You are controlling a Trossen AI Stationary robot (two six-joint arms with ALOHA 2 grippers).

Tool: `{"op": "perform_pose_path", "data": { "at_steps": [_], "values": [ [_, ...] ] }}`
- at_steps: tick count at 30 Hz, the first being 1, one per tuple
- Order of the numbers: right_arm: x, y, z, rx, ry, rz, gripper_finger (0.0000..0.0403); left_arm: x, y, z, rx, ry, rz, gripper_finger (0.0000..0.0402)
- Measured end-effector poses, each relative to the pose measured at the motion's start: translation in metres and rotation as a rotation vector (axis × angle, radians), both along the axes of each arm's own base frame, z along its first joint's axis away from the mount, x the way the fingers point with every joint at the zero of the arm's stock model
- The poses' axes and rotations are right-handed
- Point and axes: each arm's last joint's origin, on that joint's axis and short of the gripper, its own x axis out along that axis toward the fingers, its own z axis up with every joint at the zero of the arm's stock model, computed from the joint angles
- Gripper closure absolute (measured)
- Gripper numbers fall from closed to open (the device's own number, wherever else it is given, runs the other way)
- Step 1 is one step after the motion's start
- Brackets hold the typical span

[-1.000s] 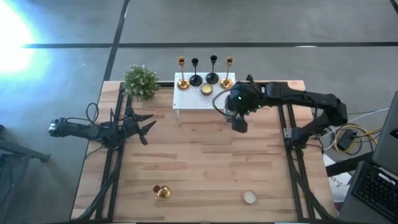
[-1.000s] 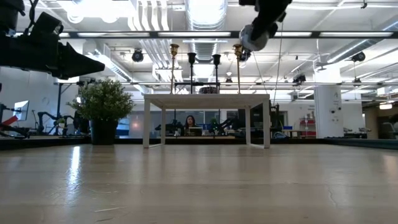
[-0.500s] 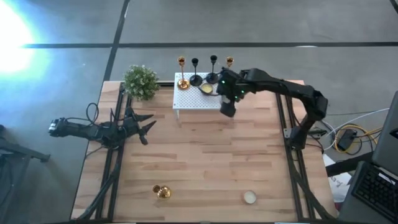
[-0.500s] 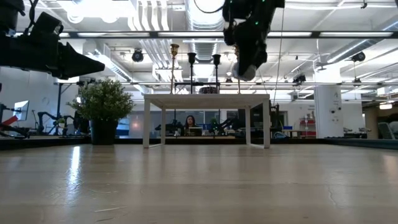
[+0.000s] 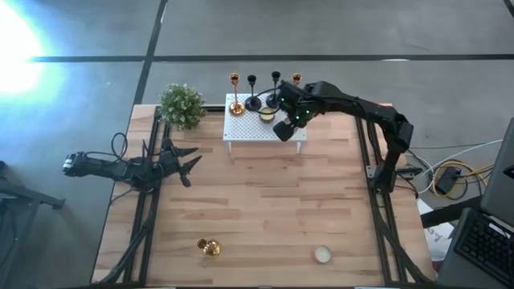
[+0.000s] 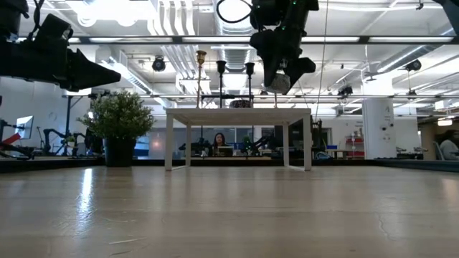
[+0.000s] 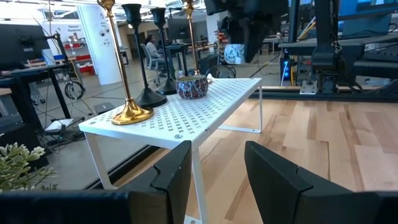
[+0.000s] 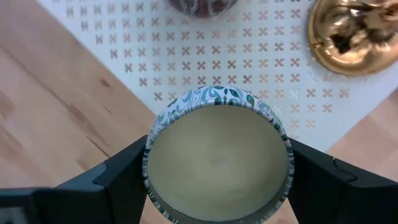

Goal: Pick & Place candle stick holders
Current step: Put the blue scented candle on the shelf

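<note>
Two gold and two black candle stick holders stand by their round bases in a row on the white perforated rack (image 5: 245,128): gold (image 5: 235,104), black (image 5: 252,102), black (image 5: 275,99), gold (image 5: 295,79). Another gold holder (image 5: 209,247) stands upright on the table near the front edge. My right gripper (image 5: 283,131) hangs over the rack's right front part, shut on a round patterned candle tin (image 8: 217,158). My left gripper (image 5: 191,160) is open and empty at the table's left side. My right gripper pinches the tin's round side wall (image 8: 151,163) between its two fingers (image 8: 118,177), one on each opposite side. The fingers come from above, pointing down. The tin sits level, its cream wax top up, lifted clear above the rack (image 8: 261,56).
A small patterned tin (image 5: 267,114) sits on the rack between the holders. A bushy green plant (image 5: 181,104) stands at the far left corner. A pale candle tin (image 5: 322,254) rests near the front right. Bare wood lies in the table's middle.
My right gripper has carried the candle tin toward the table's far edge and left, from over the bare wood beside the rack to over the rack's right front part. It has stayed shut on the tin.
</note>
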Motion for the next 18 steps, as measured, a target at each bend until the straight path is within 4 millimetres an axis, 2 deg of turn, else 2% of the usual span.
{"op": "perform_pose_path", "data": {
  "at_steps": [9, 18],
  "values": [
    [0.002, 0.000, 0.012, 0.037, -0.062, -0.161, 0.0112, 0.000, 0.000, 0.000, 0.000, 0.000, 0.000, 0.0248],
    [0.003, 0.000, 0.008, 0.072, -0.063, -0.213, 0.0112, 0.000, 0.000, 0.000, 0.000, 0.000, 0.000, 0.0248]
  ]
}}
